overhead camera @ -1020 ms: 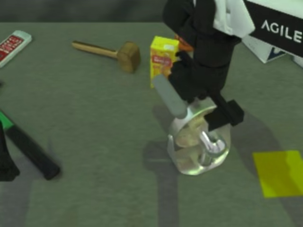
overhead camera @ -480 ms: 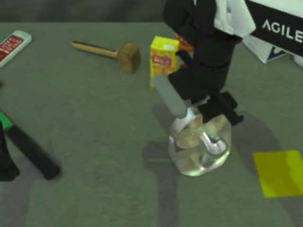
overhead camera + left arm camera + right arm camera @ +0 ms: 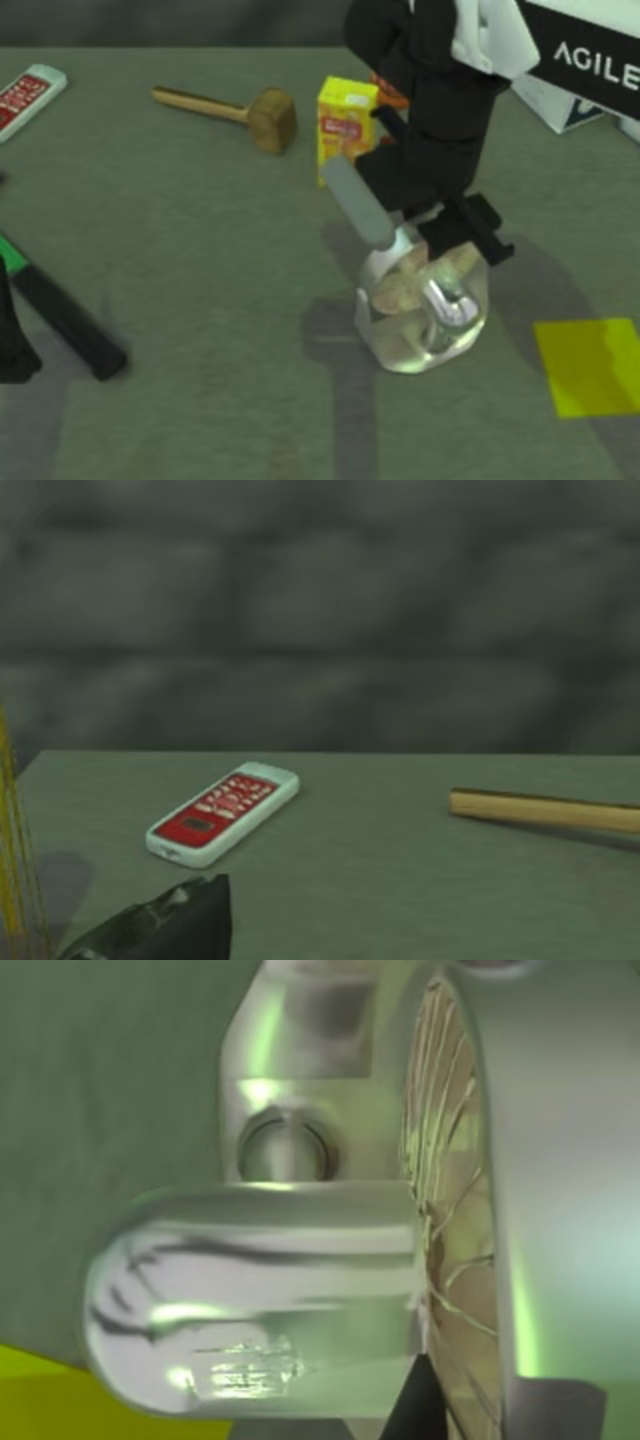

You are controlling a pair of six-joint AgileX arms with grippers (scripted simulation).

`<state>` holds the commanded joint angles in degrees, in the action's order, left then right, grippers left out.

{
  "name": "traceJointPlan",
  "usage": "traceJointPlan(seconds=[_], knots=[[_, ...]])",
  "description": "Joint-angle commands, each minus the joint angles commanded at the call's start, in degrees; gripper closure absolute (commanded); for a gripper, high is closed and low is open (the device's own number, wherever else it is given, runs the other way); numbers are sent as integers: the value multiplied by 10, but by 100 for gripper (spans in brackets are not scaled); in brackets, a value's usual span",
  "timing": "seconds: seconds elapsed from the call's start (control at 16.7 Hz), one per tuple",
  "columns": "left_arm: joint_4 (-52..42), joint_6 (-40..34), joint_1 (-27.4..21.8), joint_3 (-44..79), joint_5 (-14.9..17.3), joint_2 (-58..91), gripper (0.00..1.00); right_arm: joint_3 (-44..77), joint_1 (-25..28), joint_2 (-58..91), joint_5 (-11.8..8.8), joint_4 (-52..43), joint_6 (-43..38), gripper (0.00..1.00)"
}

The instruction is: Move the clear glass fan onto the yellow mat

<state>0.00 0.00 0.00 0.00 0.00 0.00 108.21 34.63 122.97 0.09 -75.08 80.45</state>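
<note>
At the far left edge of the table, a red-and-white remote (image 3: 28,98) lies near the back, and the left gripper (image 3: 12,345) sits parked below it by a black bar with a green end (image 3: 60,315); whether its fingers are open or closed cannot be told. Further right, a wooden mallet (image 3: 235,110) rests near the back edge, and a yellow juice carton (image 3: 345,122) stands upright beside it. Just in front of the carton, the right gripper (image 3: 432,232) is down over the clear glass fan (image 3: 425,305), its fingers closed on the fan's upper rim. The yellow mat (image 3: 590,365) lies flat near the right edge, apart from the fan.
</note>
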Motion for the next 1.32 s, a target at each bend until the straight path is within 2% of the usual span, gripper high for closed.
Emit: traceJointPlan(seconds=[0.54,0.9,1.08,1.32], knots=[[0,0,0,0,0,0,0,128,5,12,0,-116,1,100],[0,0,0,0,0,0,0,129,2,11,0,-121,5,100],[0,0,0,0,0,0,0,108,0,5,-6,-131,56,100],[0,0,0,0,0,0,0,56,-13,-22,-18,-149,210,100]])
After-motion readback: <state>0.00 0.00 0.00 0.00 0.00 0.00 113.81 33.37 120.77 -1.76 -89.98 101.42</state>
